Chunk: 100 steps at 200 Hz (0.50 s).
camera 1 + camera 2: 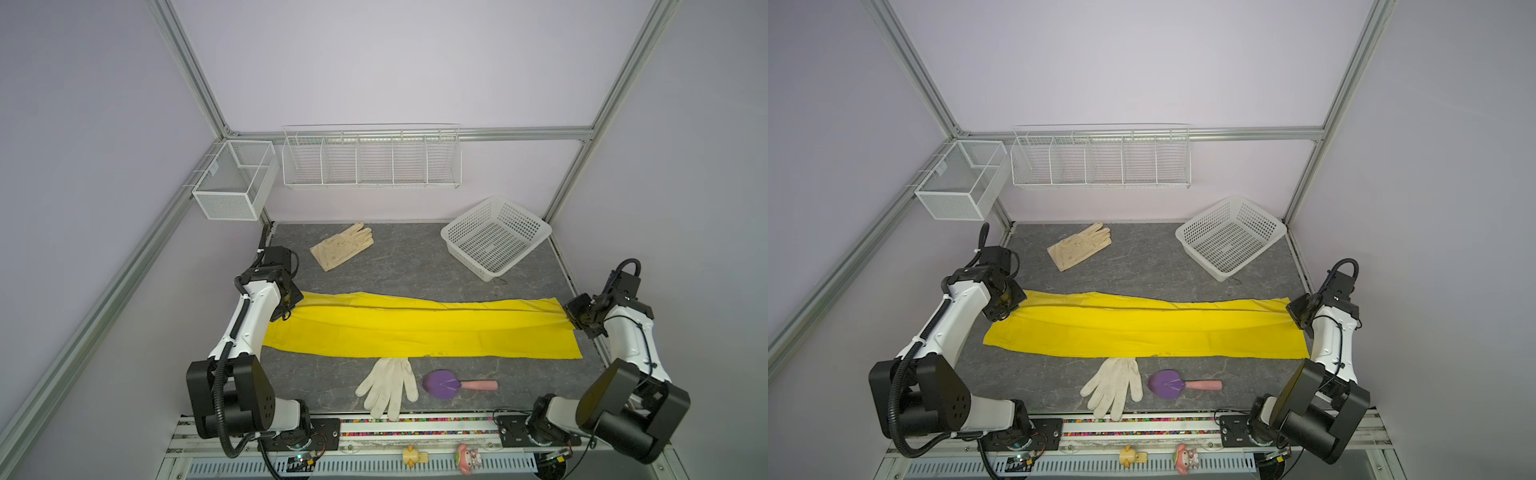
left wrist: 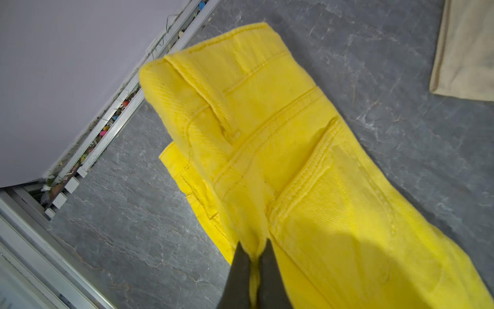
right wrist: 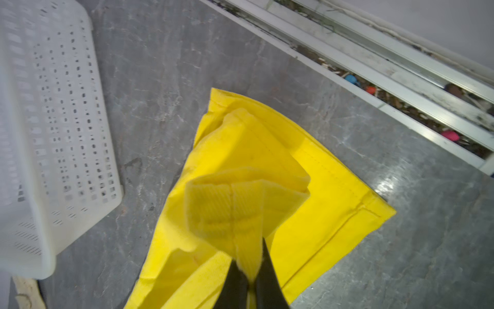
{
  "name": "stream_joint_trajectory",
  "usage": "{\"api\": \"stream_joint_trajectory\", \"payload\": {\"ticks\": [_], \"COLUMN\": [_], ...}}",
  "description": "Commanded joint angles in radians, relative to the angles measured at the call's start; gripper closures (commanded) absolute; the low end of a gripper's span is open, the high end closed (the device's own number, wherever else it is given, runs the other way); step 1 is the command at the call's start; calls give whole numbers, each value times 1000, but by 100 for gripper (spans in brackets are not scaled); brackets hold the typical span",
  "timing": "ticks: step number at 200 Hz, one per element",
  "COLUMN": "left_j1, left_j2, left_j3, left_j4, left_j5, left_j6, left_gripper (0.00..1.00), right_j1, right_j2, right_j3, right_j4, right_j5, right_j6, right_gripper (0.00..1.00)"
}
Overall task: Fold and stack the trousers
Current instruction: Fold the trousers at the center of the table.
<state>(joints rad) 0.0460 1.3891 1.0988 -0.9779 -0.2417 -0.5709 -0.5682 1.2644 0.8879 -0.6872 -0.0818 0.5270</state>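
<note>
The yellow trousers (image 1: 419,328) (image 1: 1142,328) lie stretched from left to right across the grey table in both top views, folded lengthwise with one leg over the other. At their left, waistband end my left gripper (image 1: 291,307) (image 2: 254,247) is shut on a pinch of the cloth (image 2: 267,149). My right gripper (image 1: 575,322) (image 3: 252,263) is shut on the hem end (image 3: 248,203) at the right, which is lifted and bunched. In both top views the wrists hide the fingertips.
A cream glove (image 1: 343,245) lies at the back left and a white glove (image 1: 388,386) at the front, touching the trousers' near edge. A purple scoop with a pink handle (image 1: 453,384) lies beside it. A white perforated basket (image 1: 496,237) (image 3: 50,139) stands tilted at the back right. Wire racks (image 1: 370,160) hang on the wall.
</note>
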Motion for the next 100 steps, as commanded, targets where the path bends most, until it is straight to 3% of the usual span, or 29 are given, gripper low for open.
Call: {"api": "stream_joint_trajectory", "payload": {"ticks": [1, 50, 100], "left_j1": [9, 9, 17], "left_j2": [-40, -64, -40], "left_j3": [-63, -201, -242], "left_j4": [5, 70, 116], "left_j5": [-11, -32, -53], "left_j6": [-2, -11, -3], "left_gripper": [100, 100, 100], "right_j1": [-9, -24, -30], "right_j2": [-43, -59, -54], "right_j3": [-87, -157, -164], "right_j4": [6, 11, -6], "right_j5": [78, 190, 238], "right_j6": [8, -11, -7], "right_gripper": [94, 93, 80]}}
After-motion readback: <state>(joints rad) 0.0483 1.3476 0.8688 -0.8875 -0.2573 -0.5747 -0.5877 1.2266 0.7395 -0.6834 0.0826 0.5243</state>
